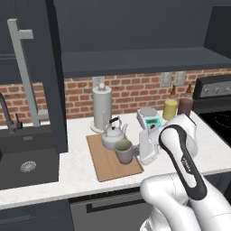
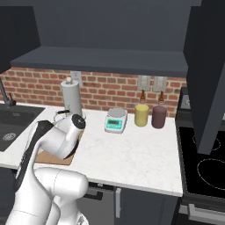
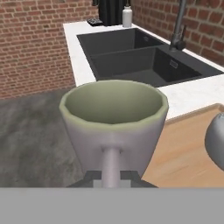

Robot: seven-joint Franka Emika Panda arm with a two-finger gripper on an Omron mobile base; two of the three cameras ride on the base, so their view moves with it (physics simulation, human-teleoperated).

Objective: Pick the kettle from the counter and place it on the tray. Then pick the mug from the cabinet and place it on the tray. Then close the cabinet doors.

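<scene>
Kettle (image 3: 216, 138) cut off at the hand view's right edge. Tray (image 2: 57, 157) and kettle mostly hidden behind the arm in the right base view. Gripper (image 3: 111, 174) fingertips largely lost behind the mug (image 3: 113, 122) handle. Scale (image 1: 150, 119) display too small to read.

paper-towel holder (image 1: 102, 108): stood upright by brick wall
scale (image 2: 116, 120): left of yellow jar (image 2: 141, 115)
dark-red jar (image 2: 158, 116): beside yellow
</scene>
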